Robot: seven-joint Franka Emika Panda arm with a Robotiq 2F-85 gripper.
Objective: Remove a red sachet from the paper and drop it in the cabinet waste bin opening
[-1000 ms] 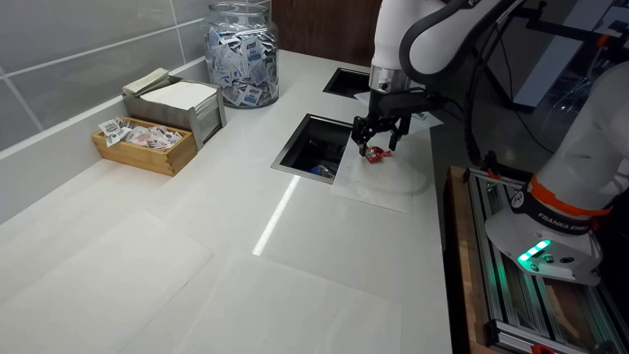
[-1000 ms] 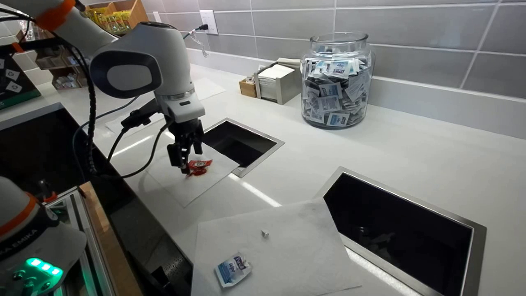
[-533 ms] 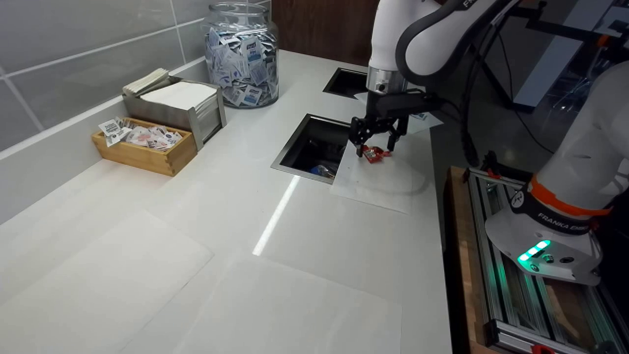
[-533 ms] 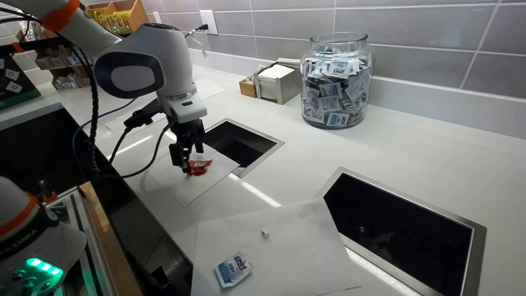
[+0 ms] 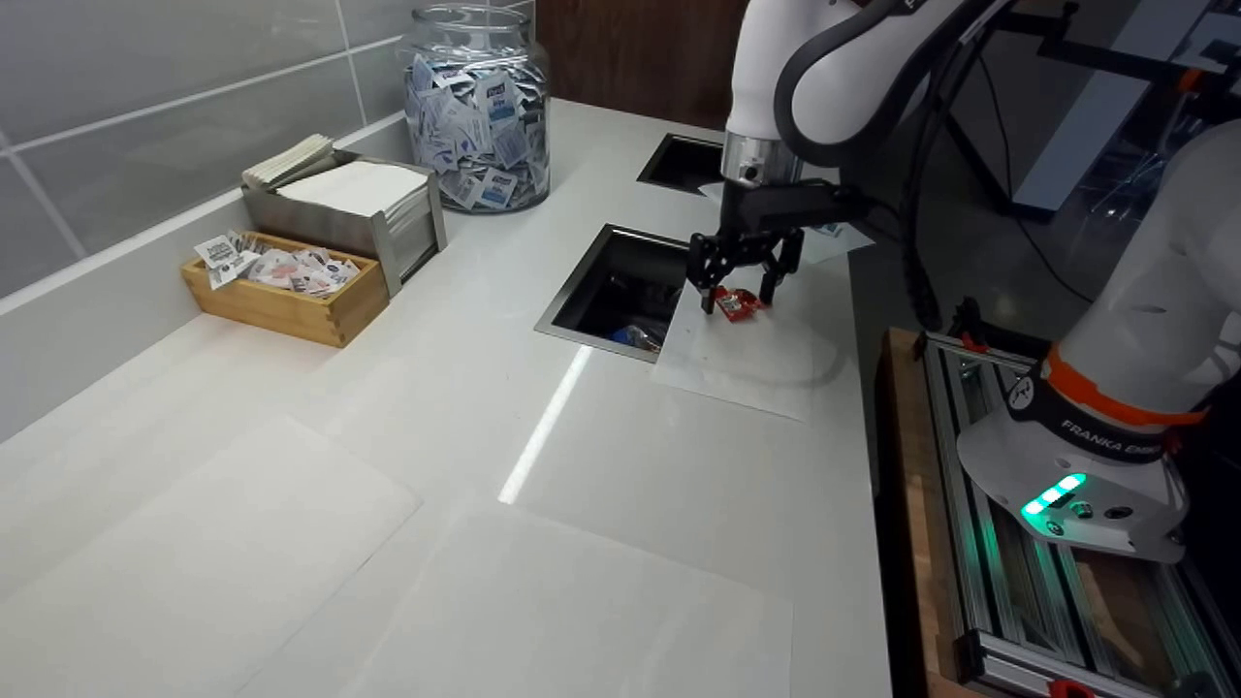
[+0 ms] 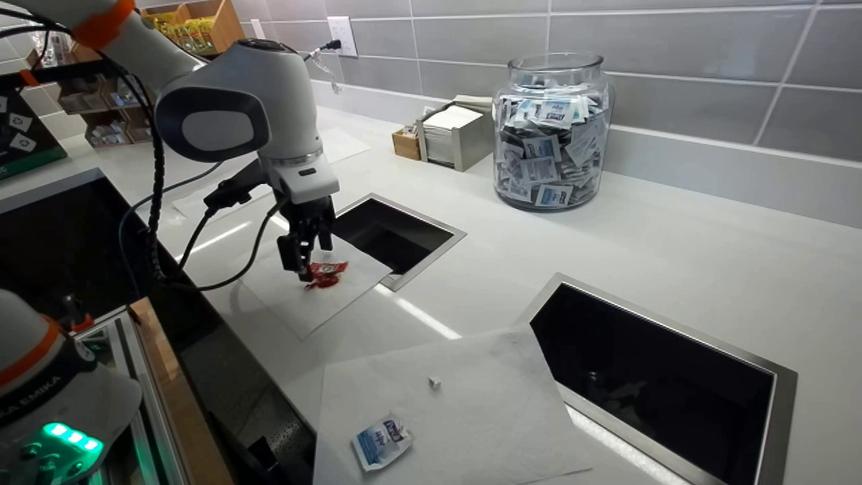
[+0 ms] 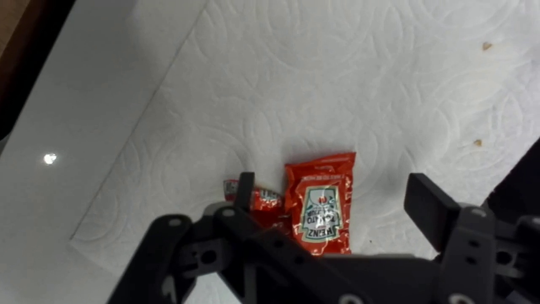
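Note:
Two red ketchup sachets lie on the white paper (image 7: 316,105). The upper sachet (image 7: 322,211) lies flat with its label up, and the other sachet (image 7: 268,204) is partly beneath it on the left. They also show as one red heap in both exterior views (image 5: 741,306) (image 6: 328,269). My gripper (image 7: 335,198) is open just above them, pointing down. The upper sachet is between the fingers, closer to the left finger, which overlaps the lower sachet in view. Whether it touches is unclear. The opening (image 5: 593,345) with a metal rim is beside the paper, also in an exterior view (image 6: 431,261).
A second metal-rimmed opening (image 6: 781,411) is further along the counter. A blue-white sachet (image 6: 382,441) lies on another paper (image 6: 485,424). A glass jar (image 5: 480,126), napkin holder (image 5: 320,228) and wooden box (image 5: 281,310) stand along the wall.
My gripper has shifted slightly toward the opening beside the paper, and is at about the same height. It stays open. The sachets look unmoved.

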